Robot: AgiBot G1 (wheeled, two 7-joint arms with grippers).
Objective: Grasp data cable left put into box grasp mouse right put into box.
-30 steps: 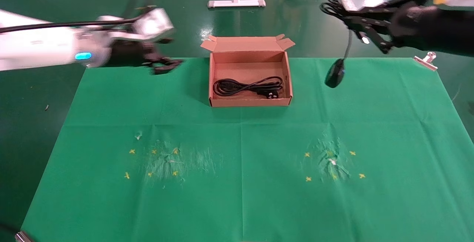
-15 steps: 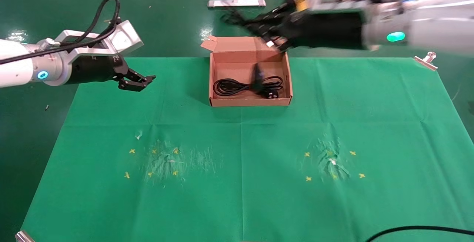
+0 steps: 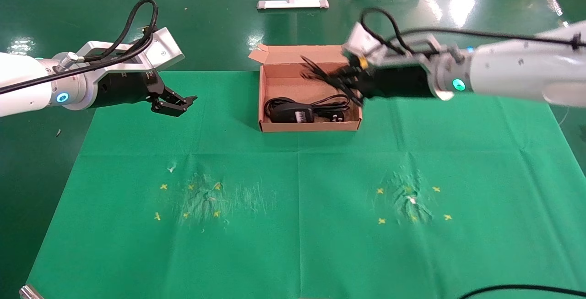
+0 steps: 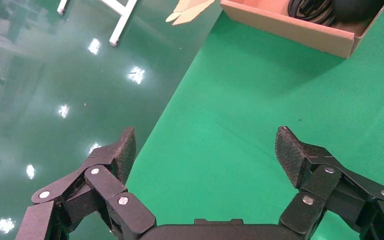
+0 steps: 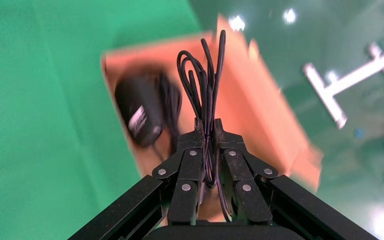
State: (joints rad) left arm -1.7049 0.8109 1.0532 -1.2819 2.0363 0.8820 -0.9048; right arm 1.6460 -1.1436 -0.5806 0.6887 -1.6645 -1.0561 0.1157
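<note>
- The right hand (image 3: 350,77) hangs over the right end of the box (image 3: 263,102), its fingers (image 5: 195,165) pinched tight, gripping the bunch of thin black wire.
- In the right wrist view the thin wire loops (image 5: 205,75) stick out past the closed fingertips, straight over the open box (image 5: 260,105).
- A dark rounded mouse body (image 3: 288,112) lies inside the box near its left end, on top of the thick cord; a pale label shows on it in the right wrist view (image 5: 140,112).
- The data cable (image 3: 332,103) lies along the box floor in long loops, with its chunky plug (image 3: 337,116) near the front right corner.
- The box stands at the far middle of the desk (image 3: 297,225), which is covered in green cloth; its short flaps (image 3: 258,55) stand open along the far edge.
- The left hand (image 3: 176,105) hovers above the far left edge of the desk, well apart from the box, with its fingers (image 4: 120,152) spread wide and nothing between them.
- The left wrist view shows bare green cloth between the two pads, and a corner of the box (image 4: 300,32) farther off.
- Small yellow crosses (image 3: 163,187) and scuffed patches mark the cloth on the near left and near right.
- A metal clip (image 3: 526,75) sits at the far right corner of the desk.
</note>
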